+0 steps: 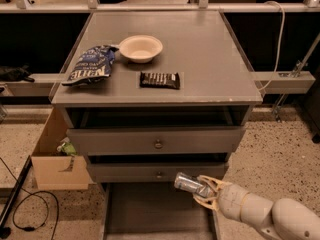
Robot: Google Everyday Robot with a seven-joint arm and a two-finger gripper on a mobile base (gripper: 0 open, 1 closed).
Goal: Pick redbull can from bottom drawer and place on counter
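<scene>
- Gripper [202, 190] is at lower right, over the open bottom drawer [150, 211], with the arm reaching in from the right. Its fingers are pinched onto one end of the redbull can [187, 184].
- The can is clear of the drawer floor and roughly horizontal. Its free end points left and sits just in front of the middle drawer front [125, 173].
- Risk 1: the hold is near one end only, so most of the can hangs out unsupported. Judged likely to pivot or slip in the pinch on a quick lift.
- Risk 2: a straight vertical path passes the middle drawer front, the top drawer front [115, 141] and the counter [210, 54] lip. The protruding end could clip any of them, so the can needs pulling outward first.
- Risk 3: the candy bar [159, 80], bowl [140, 48] and chip bag [90, 65] occupy left and centre. A set-down there would knock them; the right side is bare.
- Risk 4: released on its side, the can may roll toward an edge. Cannot tell whether the wrist can upright it.
</scene>
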